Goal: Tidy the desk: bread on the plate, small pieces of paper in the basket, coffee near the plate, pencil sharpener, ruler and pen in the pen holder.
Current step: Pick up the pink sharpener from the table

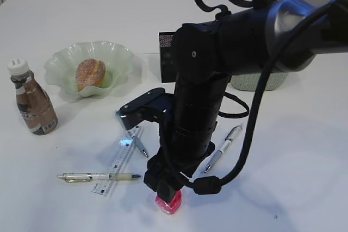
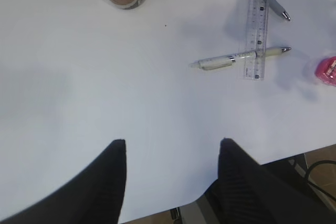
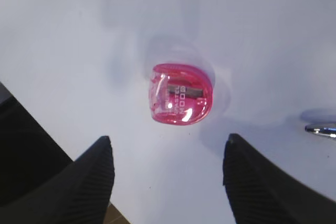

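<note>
Pencil sharpener, glossy translucent pink, rounded, between spread pincer fingers

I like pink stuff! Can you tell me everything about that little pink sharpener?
The pencil sharpener is small, rounded and made of see-through pink plastic, with a dark metal-looking blade piece and some white letters inside. It lies flat on the white table, touching nothing else. The right gripper hangs open above it, one finger on each side. In the exterior view it sits at the table's near edge, under the arm.

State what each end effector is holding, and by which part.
Nothing. The right end effector is open above the pink pencil sharpener; the left end effector is open over bare table.
</note>
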Tool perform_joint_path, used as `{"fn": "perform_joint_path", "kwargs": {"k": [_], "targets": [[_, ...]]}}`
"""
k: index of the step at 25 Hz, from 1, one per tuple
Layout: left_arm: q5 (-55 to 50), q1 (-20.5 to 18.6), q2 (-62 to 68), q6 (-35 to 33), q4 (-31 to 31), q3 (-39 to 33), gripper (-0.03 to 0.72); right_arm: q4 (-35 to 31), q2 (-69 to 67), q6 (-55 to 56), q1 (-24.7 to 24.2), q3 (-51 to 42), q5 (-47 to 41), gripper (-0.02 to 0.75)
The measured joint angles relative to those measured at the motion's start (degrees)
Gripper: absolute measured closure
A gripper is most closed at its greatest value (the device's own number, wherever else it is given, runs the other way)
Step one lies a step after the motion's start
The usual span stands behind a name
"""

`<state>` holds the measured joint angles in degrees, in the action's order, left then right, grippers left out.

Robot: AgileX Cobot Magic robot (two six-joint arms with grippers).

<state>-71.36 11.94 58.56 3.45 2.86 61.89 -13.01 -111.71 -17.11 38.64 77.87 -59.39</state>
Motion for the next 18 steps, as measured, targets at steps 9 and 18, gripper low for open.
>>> {"fn": "perform_joint_path", "kwargs": {"k": [9, 18], "targets": [[0.00, 0.00, 0.00, 0.00, -0.09, 0.00, 0.294, -1.23, -0.14, 0.00, 0.00, 0.10, 2.44, 0.225], [0.00, 0.00, 0.00, 0.00, -0.13, 0.00, 0.294, -0.26, -0.71, 0.53, 0.00, 0.10, 7.61, 0.225]]}}
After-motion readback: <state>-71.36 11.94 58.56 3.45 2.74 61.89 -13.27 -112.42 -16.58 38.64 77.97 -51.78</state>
